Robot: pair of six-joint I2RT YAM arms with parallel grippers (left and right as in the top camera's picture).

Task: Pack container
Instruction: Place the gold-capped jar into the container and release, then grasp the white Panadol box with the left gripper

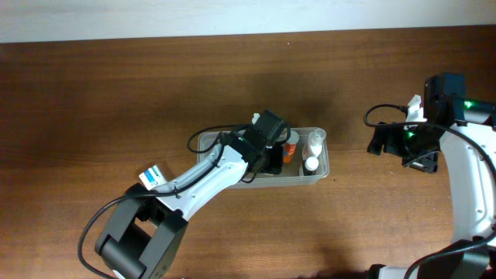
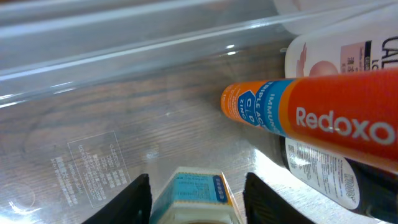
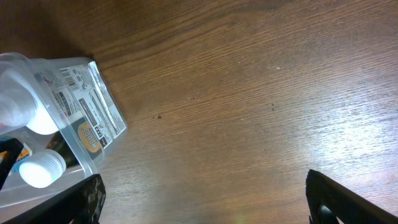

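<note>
The container (image 1: 318, 179) sits near the middle of the table (image 3: 249, 93). The left tool (image 2: 196, 203) is down inside it, its 2 fingers opening around a small blue-and-white box (image 2: 196, 186) just above the clear floor. At 2 o'clock from the box an orange tube (image 2: 323, 118) stands beside a white bottle (image 2: 342, 53). The right tool (image 3: 217, 200) hangs over the table at 3 o'clock from the container, apart from it, fingers spread wide.
</note>
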